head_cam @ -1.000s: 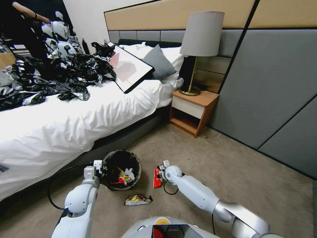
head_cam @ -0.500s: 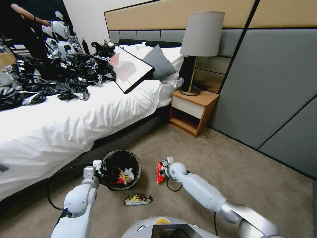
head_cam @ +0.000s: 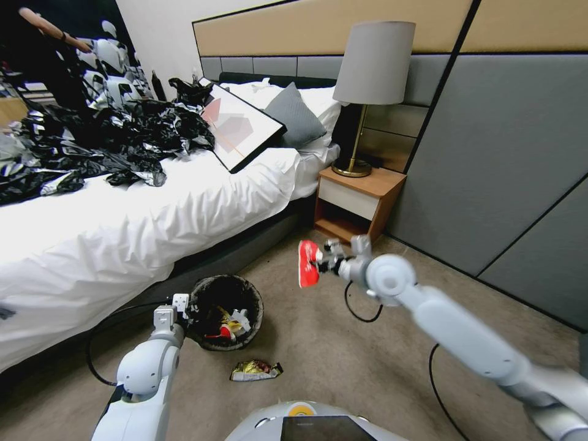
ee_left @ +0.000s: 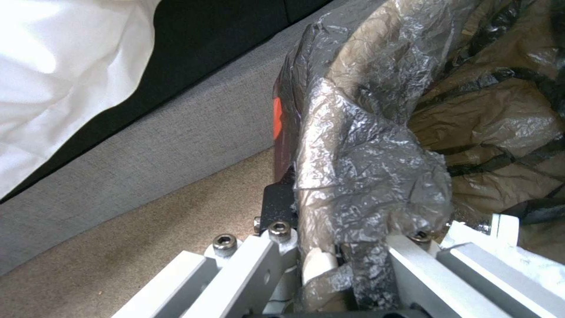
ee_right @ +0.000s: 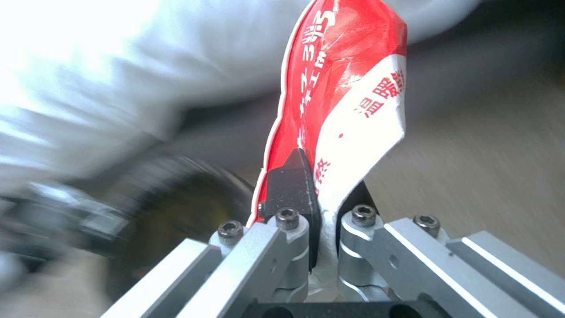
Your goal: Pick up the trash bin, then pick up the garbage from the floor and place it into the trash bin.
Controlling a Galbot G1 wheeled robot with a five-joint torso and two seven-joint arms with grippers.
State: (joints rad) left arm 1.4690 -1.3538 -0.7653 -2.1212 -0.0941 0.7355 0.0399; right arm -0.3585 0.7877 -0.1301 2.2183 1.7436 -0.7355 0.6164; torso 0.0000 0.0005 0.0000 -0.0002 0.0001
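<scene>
The trash bin (head_cam: pixel 211 341), lined with a crinkled black bag, sits by the bed base with several pieces of garbage inside. My left gripper (head_cam: pixel 178 308) is shut on its near-left rim; in the left wrist view the left gripper (ee_left: pixel 344 221) pinches the bag-covered rim (ee_left: pixel 365 176). My right gripper (head_cam: pixel 323 265) is raised above the carpet, to the right of and beyond the bin, shut on a red-and-white snack wrapper (head_cam: pixel 308 263). In the right wrist view the right gripper (ee_right: pixel 321 185) clamps the wrapper (ee_right: pixel 347 88) at its lower end. A gold foil wrapper (head_cam: pixel 256 369) lies on the carpet in front of the bin.
A white bed (head_cam: pixel 153 220) runs along the left, with a heap of black plastic bags (head_cam: pixel 104 144) and a picture frame (head_cam: pixel 242 125) on it. A wooden nightstand (head_cam: pixel 358 205) with a lamp (head_cam: pixel 370 79) stands ahead. Grey wall panels (head_cam: pixel 502 171) close the right. Black cables hang from my arms.
My right gripper has lifted the red-and-white wrapper off the carpet, nearly straight up. The left gripper and the bin have stayed put.
</scene>
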